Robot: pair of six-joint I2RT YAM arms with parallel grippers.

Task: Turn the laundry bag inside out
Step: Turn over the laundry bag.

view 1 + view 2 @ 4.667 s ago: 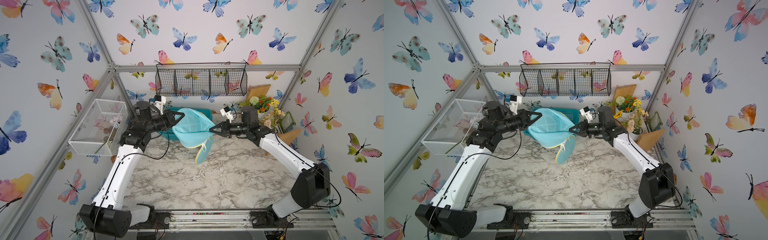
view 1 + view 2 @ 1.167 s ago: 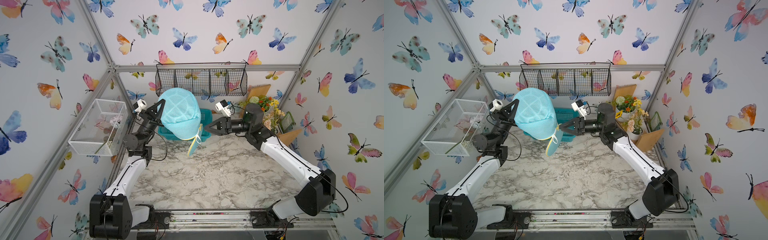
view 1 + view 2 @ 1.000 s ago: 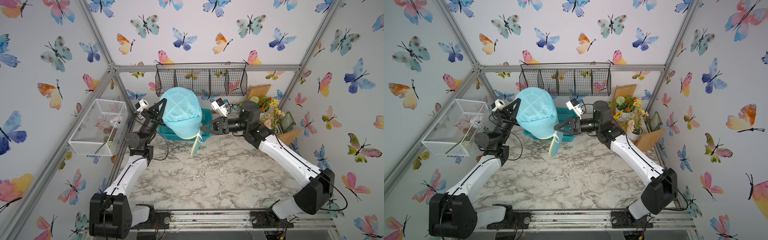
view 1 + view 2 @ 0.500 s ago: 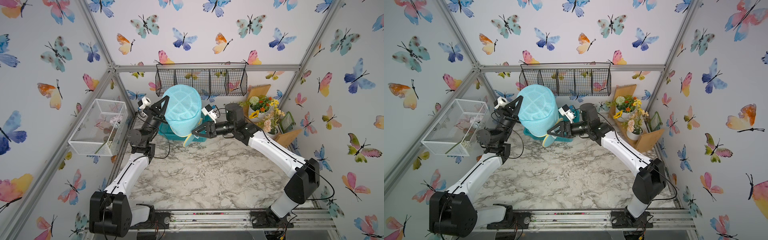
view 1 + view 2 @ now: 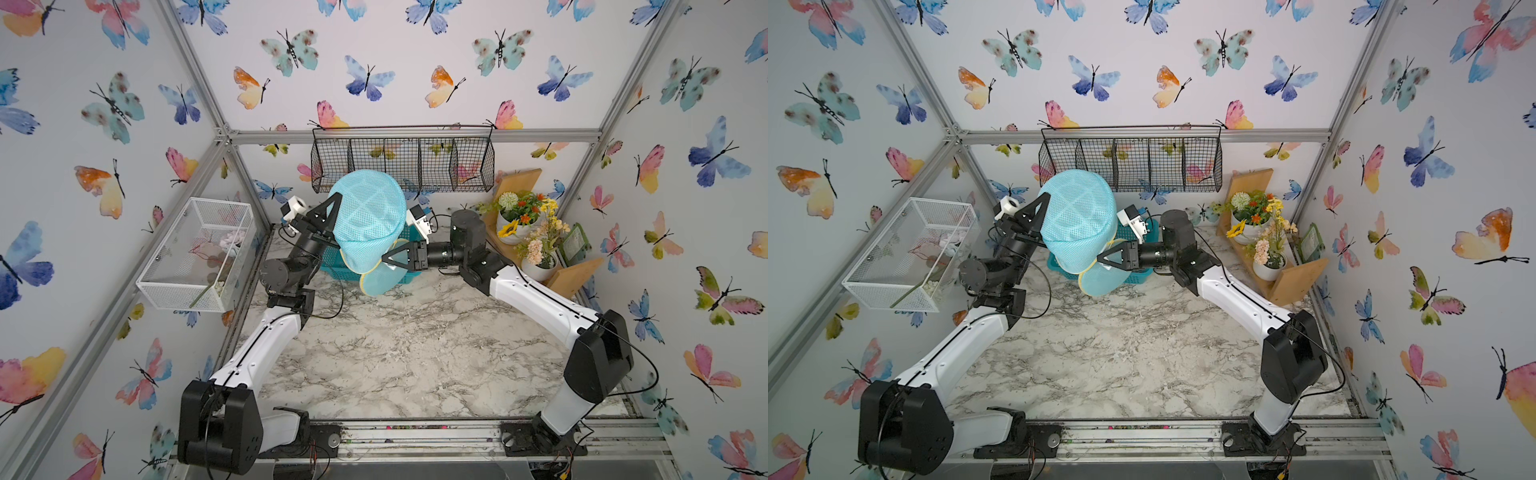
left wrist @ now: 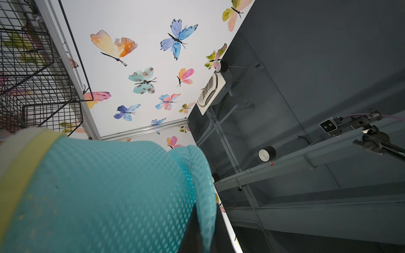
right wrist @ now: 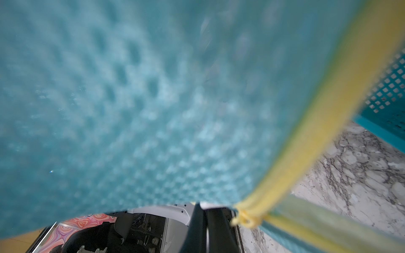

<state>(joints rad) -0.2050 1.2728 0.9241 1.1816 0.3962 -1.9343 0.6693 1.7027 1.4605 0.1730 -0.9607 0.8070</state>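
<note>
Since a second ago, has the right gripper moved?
Yes. The right gripper has shifted away from the flowers, toward the laundry bag, and shut at its lower edge.

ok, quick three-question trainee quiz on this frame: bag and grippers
1. True or false: the bag hangs clear of the table.
2. The right gripper is: A open; B shut on the bag's yellow-piped rim; C out of view.
3. Which gripper holds the bag up high?
Key: 1 true. 2 B. 3 the left gripper.
</note>
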